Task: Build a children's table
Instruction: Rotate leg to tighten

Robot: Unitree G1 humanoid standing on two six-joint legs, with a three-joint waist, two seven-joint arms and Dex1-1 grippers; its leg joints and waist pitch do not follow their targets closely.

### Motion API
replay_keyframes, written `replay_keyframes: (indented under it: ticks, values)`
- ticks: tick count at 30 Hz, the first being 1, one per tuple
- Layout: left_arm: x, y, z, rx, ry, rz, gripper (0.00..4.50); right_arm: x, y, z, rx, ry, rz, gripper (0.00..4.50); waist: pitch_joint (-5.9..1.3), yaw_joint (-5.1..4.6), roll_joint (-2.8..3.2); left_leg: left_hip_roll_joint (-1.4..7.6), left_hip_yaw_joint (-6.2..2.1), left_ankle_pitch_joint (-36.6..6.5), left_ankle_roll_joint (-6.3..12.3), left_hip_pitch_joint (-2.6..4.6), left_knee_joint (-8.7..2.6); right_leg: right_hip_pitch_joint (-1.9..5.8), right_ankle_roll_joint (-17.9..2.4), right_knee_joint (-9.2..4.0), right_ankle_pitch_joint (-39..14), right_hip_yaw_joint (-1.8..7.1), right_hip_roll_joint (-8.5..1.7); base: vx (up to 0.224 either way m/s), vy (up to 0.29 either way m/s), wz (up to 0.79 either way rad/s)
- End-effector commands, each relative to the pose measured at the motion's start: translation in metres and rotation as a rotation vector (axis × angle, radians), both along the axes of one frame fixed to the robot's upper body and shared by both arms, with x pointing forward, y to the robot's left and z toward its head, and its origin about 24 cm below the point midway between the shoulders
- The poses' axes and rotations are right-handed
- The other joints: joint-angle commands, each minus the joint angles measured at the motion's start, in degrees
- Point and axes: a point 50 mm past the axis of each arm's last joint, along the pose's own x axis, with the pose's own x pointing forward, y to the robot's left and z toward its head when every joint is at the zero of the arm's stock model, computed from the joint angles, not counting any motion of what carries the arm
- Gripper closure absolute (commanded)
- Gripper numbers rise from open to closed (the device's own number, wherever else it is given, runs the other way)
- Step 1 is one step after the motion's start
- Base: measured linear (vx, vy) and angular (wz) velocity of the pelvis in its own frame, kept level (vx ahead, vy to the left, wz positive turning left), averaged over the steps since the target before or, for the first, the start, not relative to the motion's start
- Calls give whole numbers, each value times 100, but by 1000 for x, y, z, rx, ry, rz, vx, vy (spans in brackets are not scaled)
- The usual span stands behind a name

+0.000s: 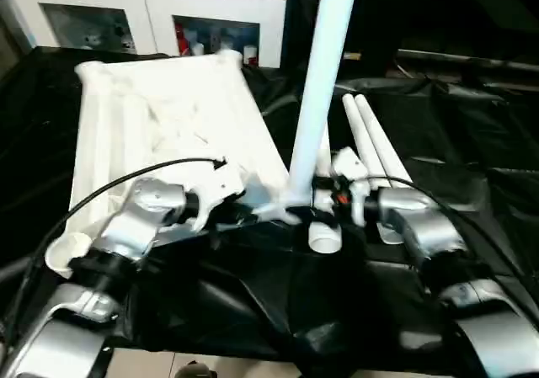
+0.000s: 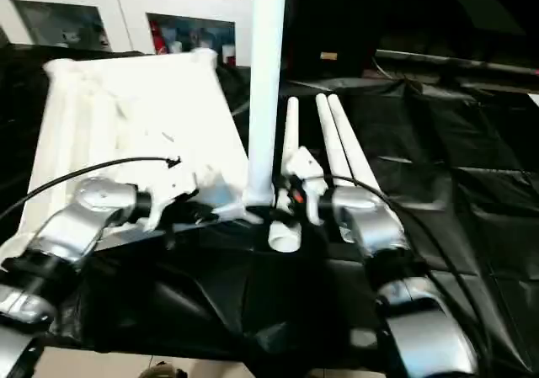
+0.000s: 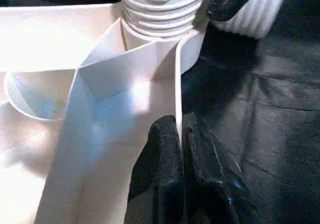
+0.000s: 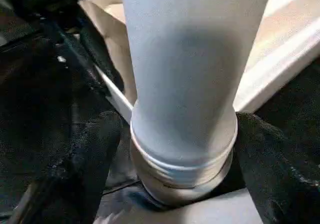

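Left eye view: the tabletop (image 1: 168, 134) lay ribbed side up on the black sheet (image 1: 472, 142), its long edges running near to far. An upright leg (image 1: 324, 75) stood with its long axis vertical at the tabletop's near right corner. Three spare legs (image 1: 370, 142) lay just right of it, pointing far and slightly left.

Left wrist view: the left gripper (image 3: 181, 149) was clenched on the tabletop's thin rim, beside the threaded socket (image 3: 160, 9).

Right wrist view: the right gripper (image 4: 177, 149) had its fingers (image 4: 90, 154) clamped on either side of the upright leg's base.
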Motion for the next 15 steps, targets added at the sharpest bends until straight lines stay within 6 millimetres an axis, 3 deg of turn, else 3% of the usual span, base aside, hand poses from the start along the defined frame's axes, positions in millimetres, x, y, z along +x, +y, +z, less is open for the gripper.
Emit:
replay_keyframes:
  ticks: [1, 3, 4, 10, 15]
  values:
    - [-3, -8, 1, -25, 0, -48, 450, -3, 10, 4, 9, -9, 73, 91, -374, -12, 79, 146, 13, -779, 299, 21, -322, 345, -1511, -376, -42, 276, -347, 0, 0, 0]
    - [-4, -6, 0, -19, 1, -52, 450, -4, 11, 3, 7, -11, 81, 91, -378, -10, 74, 145, 12, -752, 289, 25, -321, 347, -1519, -368, 3, 278, -347, 0, 0, 0]
    - [-5, -5, 0, -16, 1, -54, 450, -4, 11, 3, 4, -11, 86, 118, -382, -11, 78, 140, 17, -687, 304, 24, -315, 346, -1538, -359, 107, 278, -340, 0, 0, 0]
    - [-4, -3, 0, -10, -5, -42, 450, -6, 15, 0, 5, -2, 96, 159, -379, -6, 50, 138, 17, -671, 314, 15, -314, 354, -1518, -357, 59, 278, -349, 0, 0, 0]
    - [-2, -2, -3, 8, -19, -1, 450, -8, 17, -7, -7, 29, 67, 174, -386, -5, 43, 133, 17, -564, 340, 12, -306, 358, -1500, -342, 155, 280, -345, 0, 0, 0]
